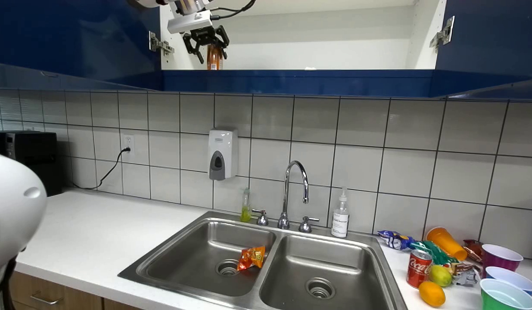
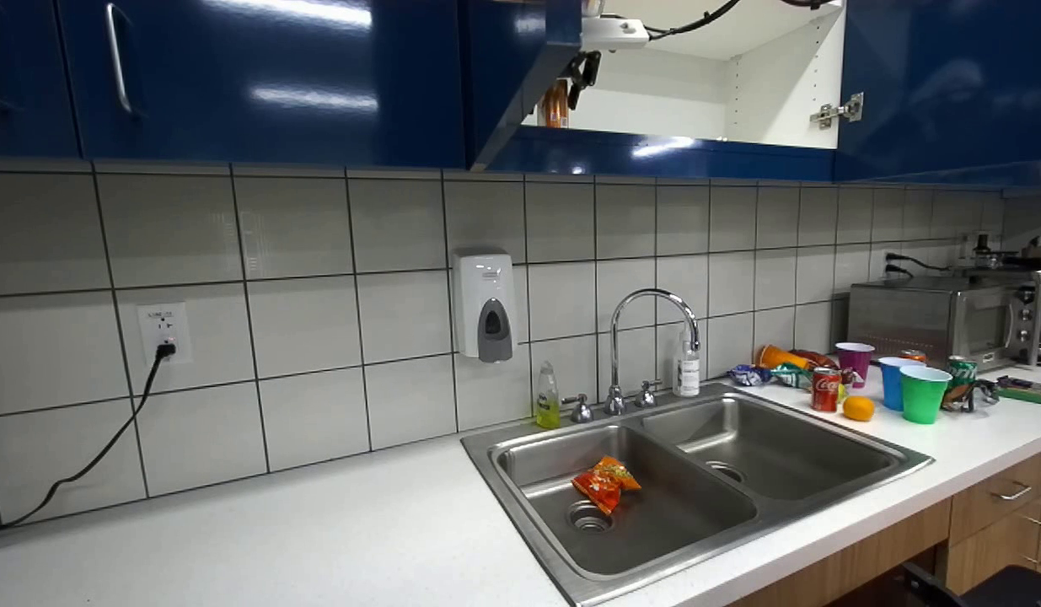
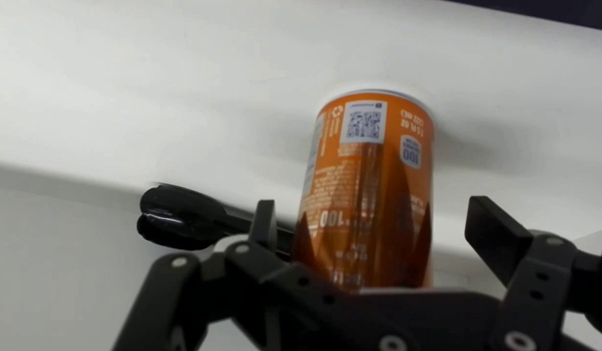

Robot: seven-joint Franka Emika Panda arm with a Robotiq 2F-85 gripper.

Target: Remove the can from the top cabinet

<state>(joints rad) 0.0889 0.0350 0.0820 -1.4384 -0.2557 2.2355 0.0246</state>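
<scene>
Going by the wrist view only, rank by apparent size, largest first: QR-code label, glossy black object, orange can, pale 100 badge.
1. Orange can
2. Glossy black object, partly hidden; ranked by what shows
3. QR-code label
4. Pale 100 badge

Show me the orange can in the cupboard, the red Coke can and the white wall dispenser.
Orange can point(image 3: 369, 190): wrist view, middle of its printed side.
Red Coke can point(image 1: 419, 268): in an exterior view, its printed side.
White dispenser point(image 1: 222, 144): in an exterior view, its white upper casing.

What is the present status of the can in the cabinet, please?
Gripper open around can, no grip yet. Can upright inside top cabinet. Black object behind can, possible snag.
</scene>
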